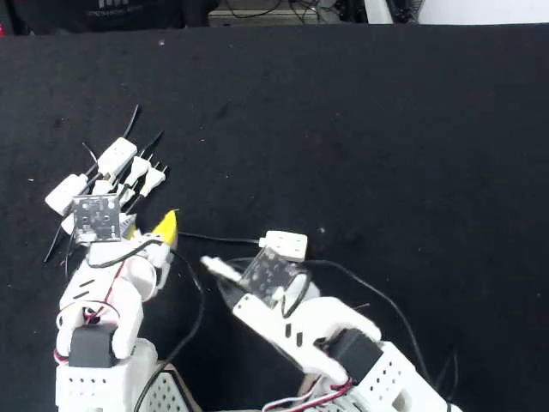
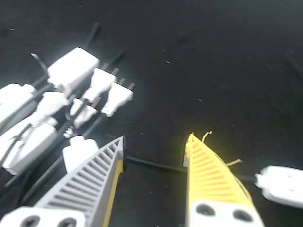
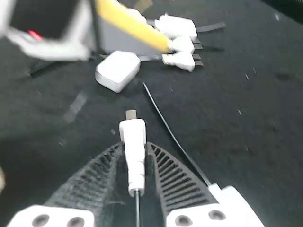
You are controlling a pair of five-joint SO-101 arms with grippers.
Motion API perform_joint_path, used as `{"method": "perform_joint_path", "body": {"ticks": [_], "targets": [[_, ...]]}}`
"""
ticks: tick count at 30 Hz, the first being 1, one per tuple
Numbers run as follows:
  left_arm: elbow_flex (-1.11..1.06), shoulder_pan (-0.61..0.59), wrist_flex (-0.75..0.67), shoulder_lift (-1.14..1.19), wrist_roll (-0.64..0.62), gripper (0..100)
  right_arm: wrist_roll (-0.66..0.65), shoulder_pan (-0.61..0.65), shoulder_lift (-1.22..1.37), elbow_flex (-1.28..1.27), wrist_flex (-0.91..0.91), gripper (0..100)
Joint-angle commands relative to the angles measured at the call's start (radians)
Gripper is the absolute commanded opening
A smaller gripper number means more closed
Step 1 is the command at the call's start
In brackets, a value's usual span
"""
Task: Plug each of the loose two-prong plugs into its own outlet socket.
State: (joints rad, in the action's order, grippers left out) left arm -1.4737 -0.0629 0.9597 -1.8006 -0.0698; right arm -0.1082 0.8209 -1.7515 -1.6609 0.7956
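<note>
Looking down over the black tabletop (image 1: 386, 129), the high view finds a huddle of loose plugs (image 1: 141, 176) and white outlet blocks (image 1: 116, 157) at the left of the frame, thin black leads fanning outward. The left arm (image 1: 103, 292) stands in the lower left corner, its yellow finger (image 1: 165, 227) just below that huddle. The right arm (image 1: 317, 330) sits at lower centre, with a white two-prong plug (image 1: 220, 268) jutting from its tip toward the left. Just above and right of that plug lies a single white outlet socket (image 1: 286, 245), not touching it. A black cable (image 1: 214, 239) runs left from beside the socket toward the yellow finger.

From the left wrist, the left jaws stand partly open and hold nothing. The grey finger (image 2: 94, 175) and yellow finger (image 2: 210, 175) straddle the black cable (image 2: 151, 164) lying on the tabletop. The loose plugs (image 2: 116, 97) lie beyond the grey finger, prongs pointing away, beside a larger outlet block (image 2: 72, 68).

From the right wrist, the right jaws are clamped on the two-prong plug (image 3: 133, 146). The black fingers (image 3: 173, 175) press against both its sides, and its prong end points away from the wrist. Ahead of it the outlet socket (image 3: 117, 71) rests on the tabletop, apart from the plug's tip. Past that, the left arm's yellow finger (image 3: 132, 21) hangs near the loose plugs (image 3: 180, 49).
</note>
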Motion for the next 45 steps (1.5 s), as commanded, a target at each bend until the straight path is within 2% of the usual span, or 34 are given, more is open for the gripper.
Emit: {"method": "perform_joint_path", "body": {"ticks": [1, 3, 8, 11, 16, 23, 31, 36, 45], "targets": [[0.054, -0.062, -0.018, -0.008, -0.015, 22, -0.009, -0.173, -0.015, 0.174, 0.124, 1.1], [0.028, -0.073, -0.017, -0.008, -0.015, 22, -0.018, -0.239, 0.005, 0.246, 0.187, 1.1], [-0.079, -0.076, -0.095, -0.008, -0.011, 21, -0.163, -0.336, 0.202, 0.415, 0.221, 1.1], [-0.128, -0.076, -0.149, -0.008, -0.008, 21, -0.164, -0.365, 0.384, 0.513, 0.207, 1.1], [-0.153, -0.076, -0.158, -0.008, -0.008, 21, -0.163, -0.365, 0.679, 0.691, 0.262, 1.1], [-0.153, -0.076, -0.153, -0.008, -0.008, 21, 0.037, -0.365, 0.955, 0.903, 0.358, 1.1], [-0.15, -0.077, -0.153, -0.008, -0.008, 21, 0.051, -0.365, 1.268, 1.205, 0.58, 1.1], [-0.15, -0.076, -0.153, -0.008, -0.008, 21, 0.144, -0.365, 1.468, 1.429, 0.773, 1.1], [-0.147, -0.074, -0.153, -0.008, -0.008, 21, 0.153, -0.448, 1.722, 1.662, 0.951, 1.1]]}}
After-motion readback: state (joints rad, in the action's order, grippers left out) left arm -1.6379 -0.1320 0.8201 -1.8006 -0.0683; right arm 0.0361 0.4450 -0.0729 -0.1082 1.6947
